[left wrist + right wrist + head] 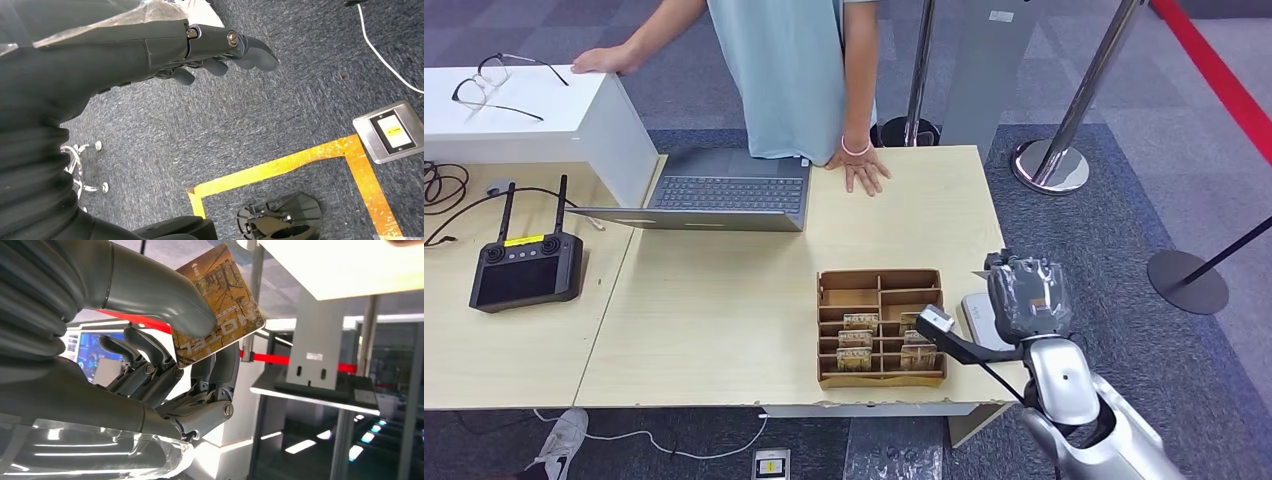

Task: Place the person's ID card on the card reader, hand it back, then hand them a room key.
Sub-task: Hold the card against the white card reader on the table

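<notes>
Blue-grey carpet surrounds a pale wooden desk (724, 300), with chrome stanchion posts (1064, 130) and a red belt beyond it. Raised beside the desk's near corner, the right hand (165, 365) pinches a brown patterned room key (217, 305) between thumb and fingers, the card standing up out of the grip. Just beside that hand, toward the desk, sits a wooden card organiser (881, 328) with more brown cards in its slots; a white device (980, 318), probably the card reader, lies between organiser and hand. Farther off, across the desk, a person (789, 70) in a light blue shirt rests a hand (860, 168) flat on the wood next to an open laptop (724, 190).

Judging by this, the handover is the step in hand: the key should travel across toward that waiting hand, kept level and pinched firmly, released only when the person grips it.

Down by the floor, the left hand (220, 50) hangs with fingers loosely curled, holding nothing.
</notes>
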Available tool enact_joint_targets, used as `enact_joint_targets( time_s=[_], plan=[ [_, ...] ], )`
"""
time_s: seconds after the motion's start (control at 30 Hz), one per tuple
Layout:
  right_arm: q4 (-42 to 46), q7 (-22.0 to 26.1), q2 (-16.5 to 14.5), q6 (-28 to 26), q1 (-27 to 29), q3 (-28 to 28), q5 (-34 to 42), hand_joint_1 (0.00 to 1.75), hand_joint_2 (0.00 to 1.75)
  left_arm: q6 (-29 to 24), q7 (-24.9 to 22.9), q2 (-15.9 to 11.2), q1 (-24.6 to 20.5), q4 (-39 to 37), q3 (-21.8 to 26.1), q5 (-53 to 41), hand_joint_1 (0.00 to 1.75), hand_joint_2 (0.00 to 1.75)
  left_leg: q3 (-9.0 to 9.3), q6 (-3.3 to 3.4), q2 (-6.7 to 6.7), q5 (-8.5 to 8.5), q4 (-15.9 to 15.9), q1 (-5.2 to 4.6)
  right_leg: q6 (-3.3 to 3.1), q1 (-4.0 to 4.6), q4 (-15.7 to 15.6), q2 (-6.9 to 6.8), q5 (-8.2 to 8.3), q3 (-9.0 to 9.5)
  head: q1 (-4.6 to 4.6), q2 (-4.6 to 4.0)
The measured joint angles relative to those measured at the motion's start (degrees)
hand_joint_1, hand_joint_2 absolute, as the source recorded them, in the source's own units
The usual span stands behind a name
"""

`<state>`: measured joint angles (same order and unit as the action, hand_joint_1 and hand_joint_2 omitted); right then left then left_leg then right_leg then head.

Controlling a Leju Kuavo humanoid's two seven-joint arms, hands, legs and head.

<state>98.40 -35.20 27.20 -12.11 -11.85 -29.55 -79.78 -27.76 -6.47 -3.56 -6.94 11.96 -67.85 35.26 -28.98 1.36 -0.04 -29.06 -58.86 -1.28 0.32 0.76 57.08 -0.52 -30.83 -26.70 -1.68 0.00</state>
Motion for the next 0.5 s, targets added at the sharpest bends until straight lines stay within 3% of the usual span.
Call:
enact_joint_targets(
  time_s=[0.5],
  plan=[
    [-6.34,0.07,0.11,-2.35,1.64,0.0,3.07,1.75,1.75,0.01,-0.53,0.0,-0.01,0.0,-0.02,0.23,0.0,1.75,-0.06,0.0,-0.01,-0.01,0.0,0.0,0.0,0.0,0.0,0.0,-0.03,-0.06,-0.01,-0.01]
  ],
)
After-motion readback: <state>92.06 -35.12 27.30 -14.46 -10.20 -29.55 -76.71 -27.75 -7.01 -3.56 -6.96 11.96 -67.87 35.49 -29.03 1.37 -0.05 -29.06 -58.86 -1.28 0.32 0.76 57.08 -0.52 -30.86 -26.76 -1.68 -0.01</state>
